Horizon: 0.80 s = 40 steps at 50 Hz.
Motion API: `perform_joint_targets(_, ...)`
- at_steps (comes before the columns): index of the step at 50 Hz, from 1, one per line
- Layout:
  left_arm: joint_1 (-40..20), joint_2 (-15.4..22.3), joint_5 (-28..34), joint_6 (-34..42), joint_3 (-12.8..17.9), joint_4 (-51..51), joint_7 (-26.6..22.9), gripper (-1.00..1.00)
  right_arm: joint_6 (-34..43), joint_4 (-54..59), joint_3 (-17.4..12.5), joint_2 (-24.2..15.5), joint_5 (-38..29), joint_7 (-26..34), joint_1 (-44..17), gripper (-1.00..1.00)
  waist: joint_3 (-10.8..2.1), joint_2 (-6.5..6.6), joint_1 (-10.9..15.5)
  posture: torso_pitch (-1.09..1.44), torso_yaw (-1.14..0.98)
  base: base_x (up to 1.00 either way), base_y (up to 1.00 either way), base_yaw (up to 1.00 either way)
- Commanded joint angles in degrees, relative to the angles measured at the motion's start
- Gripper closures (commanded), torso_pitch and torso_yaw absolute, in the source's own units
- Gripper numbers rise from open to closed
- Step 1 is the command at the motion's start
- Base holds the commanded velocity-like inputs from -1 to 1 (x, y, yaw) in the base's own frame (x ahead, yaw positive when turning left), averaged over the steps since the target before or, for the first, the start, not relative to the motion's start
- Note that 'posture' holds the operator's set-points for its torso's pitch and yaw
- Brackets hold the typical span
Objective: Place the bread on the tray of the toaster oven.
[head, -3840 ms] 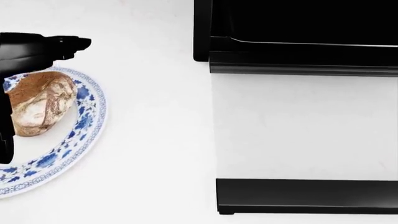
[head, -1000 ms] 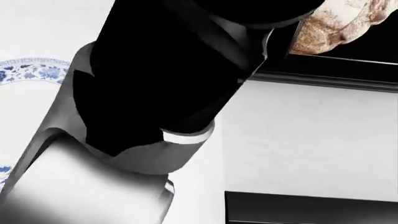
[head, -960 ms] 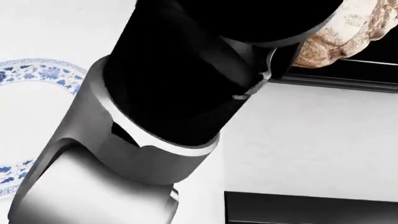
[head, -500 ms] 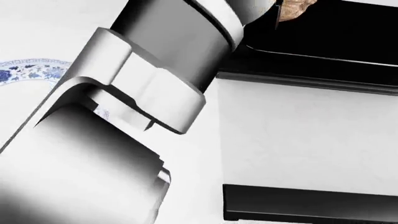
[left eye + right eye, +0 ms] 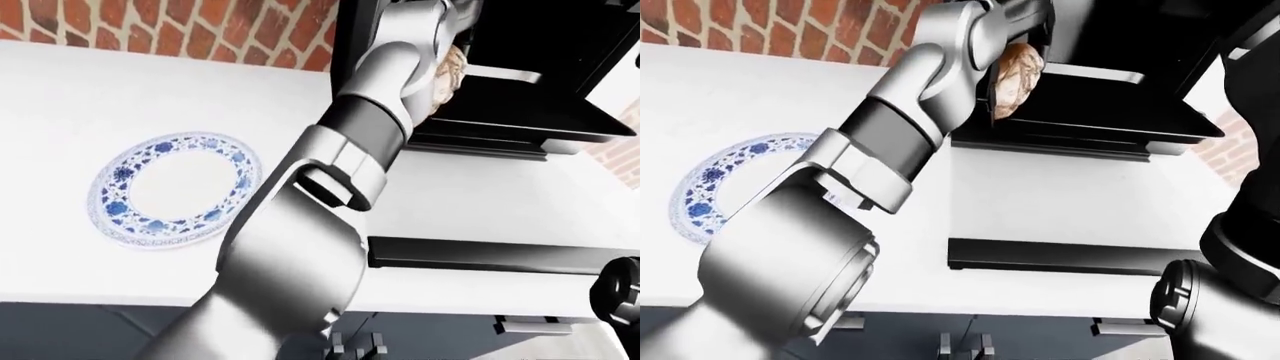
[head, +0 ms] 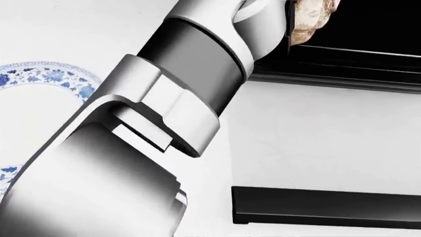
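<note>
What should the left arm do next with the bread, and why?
Probably ease the bread further in over the tray and lower it before letting go. In the right-eye view it hangs at the oven mouth, over the left end of the tray, not resting on it. The plate is already bare.

A kitchen: white counter (image 5: pixel 150 97), brick wall (image 5: pixel 180 30), toaster oven (image 5: pixel 520 90), plate (image 5: pixel 175 187).

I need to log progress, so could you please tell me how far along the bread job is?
Done: the plate is empty. In hand: the left arm holds the bread at the toaster oven mouth; the hand itself is hidden. Left: setting it on the tray and letting go.
</note>
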Motion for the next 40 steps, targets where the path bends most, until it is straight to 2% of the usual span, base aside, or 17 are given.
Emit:
perform_joint_targets(1, -2.2, 0.5, 0.2, 0.0, 0.2, -1.9, 0.5, 0.98, -1.4, -0.9, -1.0, -0.9, -0.1, 0.0, -1.6, -1.0, -1.58, -0.47, 0.1, 0.0, 0.0, 0.0, 0.0, 0.0)
perform_joint_targets(3, -3.1, 0.3, -0.7, 0.6, 0.8, -2.0, -0.5, 0.96, -1.2, -0.9, -1.1, -1.0, 0.2, 0.1, -1.6, -1.0, -1.57, -0.46, 0.1, 0.0, 0.0, 0.0, 0.0, 0.0)
perform_joint_targets(4, -4.4, -0.2, -3.3, 4.0, 3.4, -2.0, -0.4, -0.17, -1.1, -1.0, -1.0, -1.0, 0.2, 0.2, -1.5, -1.0, -1.58, -0.46, 0.1, 0.0, 0.0, 0.0, 0.0, 0.0)
perform_joint_targets(5, -5.4, 0.3, -3.7, 3.5, 3.0, -1.5, -1.3, -1.0, -1.0, -1.1, -1.0, -1.0, 0.2, 0.2, -1.5, -1.0, -1.65, -0.48, 0.1, 0.0, 0.0, 0.0, 0.0, 0.0)
perform_joint_targets(7, -6.1, 1.0, -3.4, 4.0, 1.8, -1.1, -2.7, -1.0, -1.2, -0.9, -0.9, -1.0, 0.1, 0.2, -1.5, -1.0, -1.54, -0.47, 0.2, 0.0, 0.0, 0.0, 0.0, 0.0)
perform_joint_targets(9, -7.0, 1.8, -4.1, 4.7, 2.1, -0.9, -4.0, -1.0, -1.4, -0.7, -0.9, -1.0, -0.1, 0.4, -1.5, -1.0, -1.43, -0.44, 0.2, 0.0, 0.0, 0.0, 0.0, 0.0)
perform_joint_targets(21, -6.7, 4.6, -3.7, 3.9, 1.2, -1.7, -5.4, -1.0, -0.9, -0.8, -1.3, -1.4, 0.3, 0.3, -1.5, -1.0, -1.53, -0.41, 0.3, 0.0, 0.0, 0.0, 0.0, 0.0)
perform_joint_targets(25, -7.8, 6.3, -4.4, 3.5, 2.2, -1.5, -5.1, -1.0, -0.7, -1.0, -1.3, -1.6, 0.6, 0.0, -1.7, -1.0, -1.41, -0.47, 0.4, 0.0, 0.0, 0.0, 0.0, 0.0)
perform_joint_targets(31, -6.9, 8.4, -11.0, 8.0, 6.1, -8.1, -4.7, -1.0, -1.1, -0.8, -1.1, -1.8, 0.5, 0.0, -1.7, -1.0, -1.18, -0.08, 0.3, 0.0, 0.0, 0.0, 0.0, 0.0)
perform_joint_targets(32, -6.2, 7.9, -13.6, 11.8, 7.8, -11.3, -5.0, -1.0, -0.9, -0.9, -1.2, -1.8, 0.6, 0.0, -1.8, -1.0, -1.15, 0.0, 0.3, 0.0, 0.0, 0.0, 0.0, 0.0)
perform_joint_targets(33, -4.1, 6.8, -15.2, 16.2, 7.7, -17.6, -7.5, -1.0, -1.0, -0.9, -1.1, -1.8, 0.5, 0.0, -1.6, -1.0, -1.2, 0.1, 0.2, 0.0, 0.0, 0.0, 0.0, 0.0)
perform_joint_targets(35, 0.5, 3.8, -19.8, 30.7, 9.2, -32.1, -9.7, -1.0, -1.2, -0.9, -1.1, -1.8, 0.4, 0.1, -1.5, -1.0, -1.08, 0.41, 0.0, 0.0, 0.0, 0.0, 0.0, 0.0)
perform_joint_targets(36, 6.2, 3.8, -17.7, 33.8, 3.8, -41.6, -13.4, -1.0, -1.2, -0.9, -1.1, -1.7, 0.4, 0.2, -1.4, -1.0, -1.06, 0.53, 0.0, 0.0, 0.0, 0.0, 0.0, 0.0)
perform_joint_targets(37, 10.6, 2.9, -17.1, 40.3, 2.5, -50.3, -16.3, -1.0, -1.0, -1.2, -1.2, -1.8, 0.5, 0.1, -1.3, -1.0, -0.81, 0.69, -0.1, 0.0, 0.0, 0.0, 0.0, 0.0)
perform_joint_targets(38, 12.9, 3.1, -16.3, 42.5, 1.1, -54.6, -17.2, -1.0, -0.9, -1.3, -1.2, -1.8, 0.5, 0.1, -1.3, -1.0, -0.67, 0.8, -0.2, 0.0, 0.0, 0.0, 0.0, 0.0)
perform_joint_targets(40, 16.1, 4.1, -16.0, 46.8, 1.0, -60.5, -19.1, -1.0, -1.1, -1.4, -1.1, -1.6, 0.3, 0.2, -0.9, -1.0, -0.55, 0.9, -0.1, 0.0, 0.0, 0.0, 0.0, 0.0)
